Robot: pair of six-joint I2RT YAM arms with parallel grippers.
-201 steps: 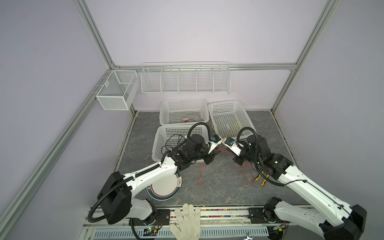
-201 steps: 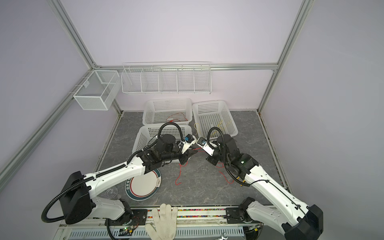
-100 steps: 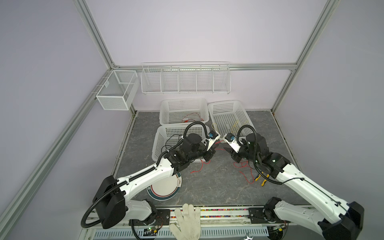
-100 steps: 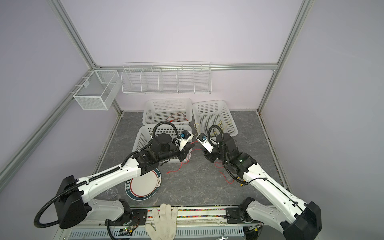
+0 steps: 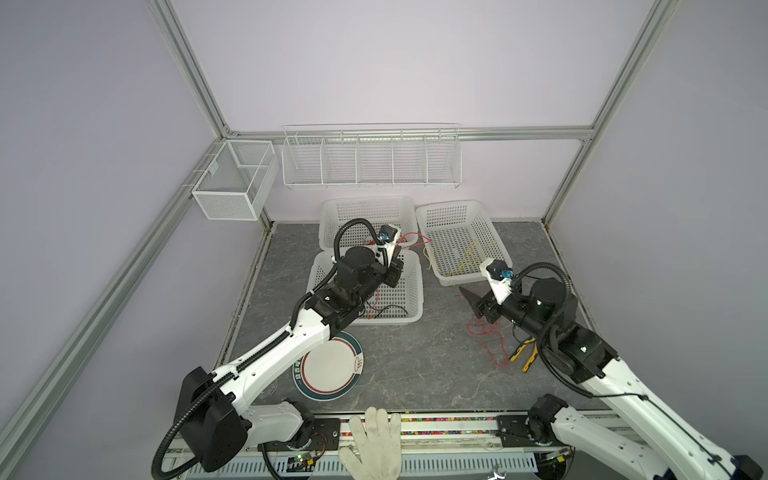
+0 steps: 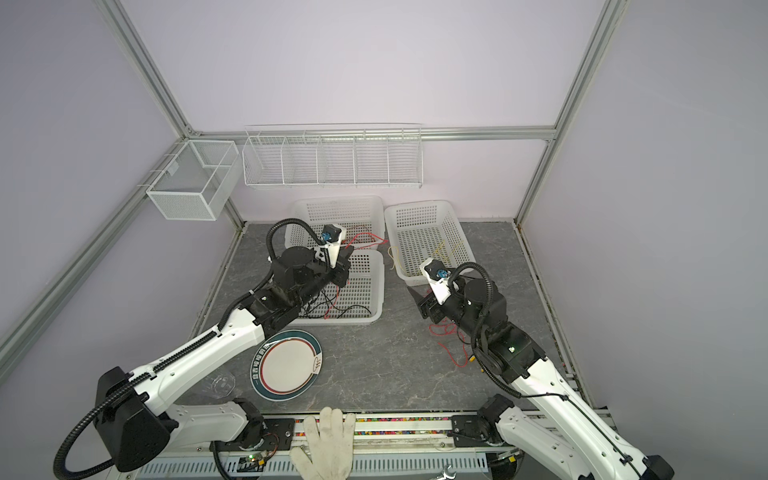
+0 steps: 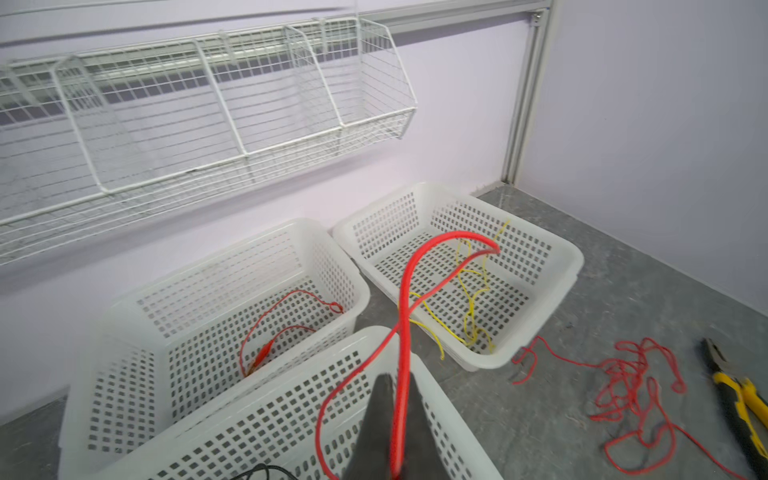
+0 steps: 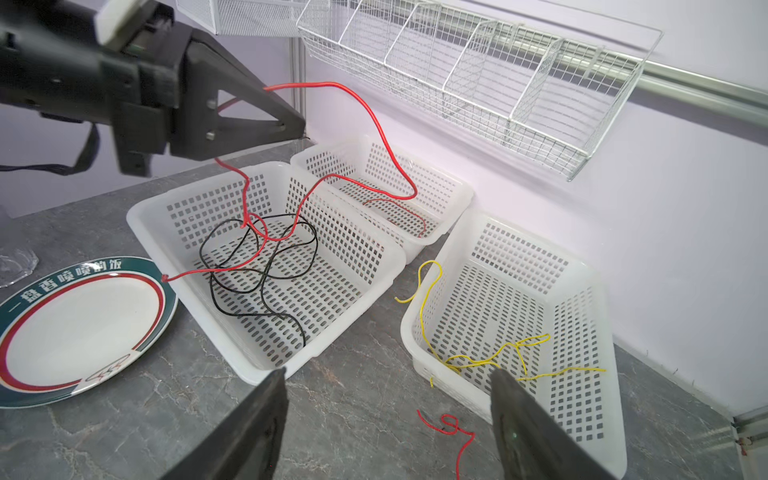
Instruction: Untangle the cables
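Cables (image 8: 257, 232): red cable (image 7: 405, 286) pinched tight by left gripper (image 7: 395, 399) above front basket (image 8: 353, 257) containing black cable (image 8: 270, 274); yellow cable (image 8: 490, 359) in adjacent basket (image 8: 573, 332). Right gripper (image 8: 388, 374) jaws spread wide, holding nothing.

Red cable (image 8: 307, 84) drapes across coiled black cable (image 8: 200, 251), yellow cable (image 8: 422, 307) apart.

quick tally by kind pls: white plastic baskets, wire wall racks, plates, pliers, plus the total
white plastic baskets: 3
wire wall racks: 2
plate: 1
pliers: 1
total: 7
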